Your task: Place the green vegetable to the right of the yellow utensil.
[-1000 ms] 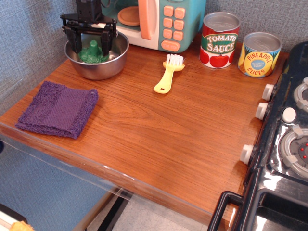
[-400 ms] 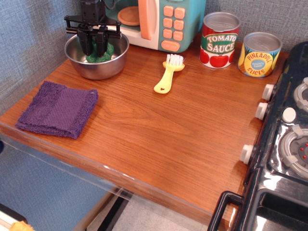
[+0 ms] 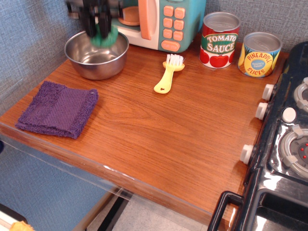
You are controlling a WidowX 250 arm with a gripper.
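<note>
Now that my black gripper [image 3: 99,30], pinching the small dark-green plastic broccoli [image 3: 103,38], has risen clear of the steel bowl [image 3: 96,60] at upper left, I can carry it toward the pale-yellow plastic brush [image 3: 168,73].

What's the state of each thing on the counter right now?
gripper: jaws shut on the broccoli, above the bowl
broccoli: held, lifted clear of the bowl
steel bowl: upright, empty
yellow brush: lying flat, bristles toward the microwave
purple cloth: folded, flat
tomato sauce can: upright
pineapple can: upright
</note>
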